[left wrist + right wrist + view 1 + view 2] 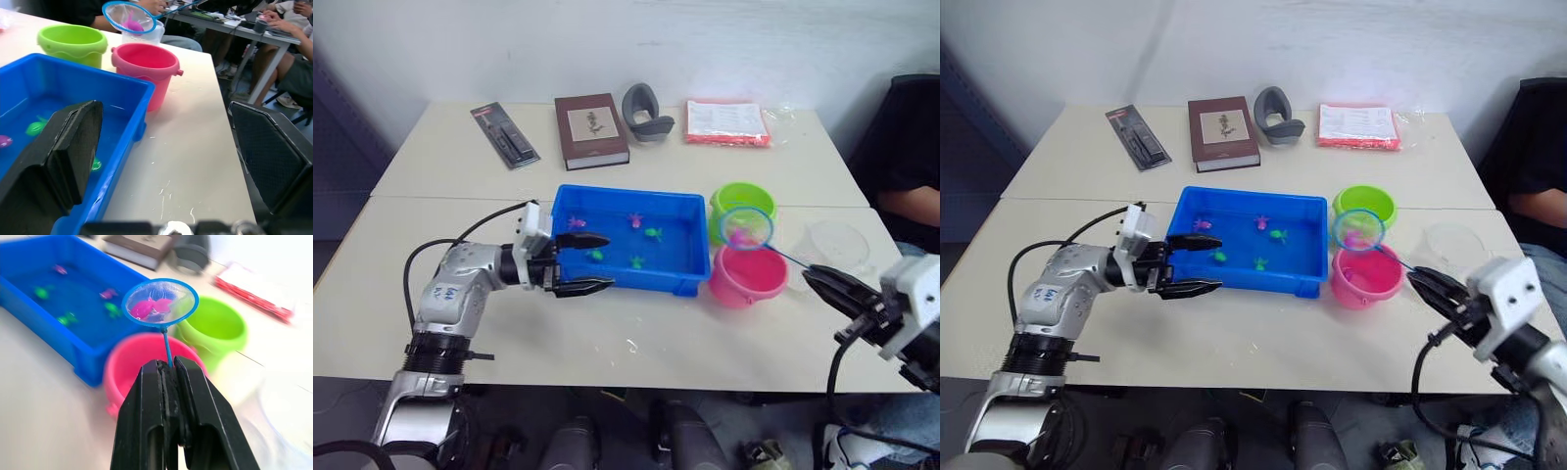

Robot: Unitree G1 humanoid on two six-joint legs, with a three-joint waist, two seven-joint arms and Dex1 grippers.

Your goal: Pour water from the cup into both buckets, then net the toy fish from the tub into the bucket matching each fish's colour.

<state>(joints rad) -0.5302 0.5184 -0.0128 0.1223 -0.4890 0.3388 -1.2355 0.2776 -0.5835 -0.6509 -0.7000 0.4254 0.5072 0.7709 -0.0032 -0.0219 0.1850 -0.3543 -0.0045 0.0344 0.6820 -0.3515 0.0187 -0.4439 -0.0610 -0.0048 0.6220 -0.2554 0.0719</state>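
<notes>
Head view: your right hand is clamped on the net, which hangs over the pink bucket, the green bucket just behind. Your left hand is wide open and empty at the tub corner.

Left wrist: green fish in the tub water.

Right wrist: pink fish are in the net. You're mid-netting, I reckon; next, tip it into the pink bucket.

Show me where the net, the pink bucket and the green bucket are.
net (160, 302): right wrist view, on the mesh inside the hoop.
pink bucket (748, 277): left eye view, on its front wall.
green bucket (72, 42): left wrist view, on its rim.
</notes>
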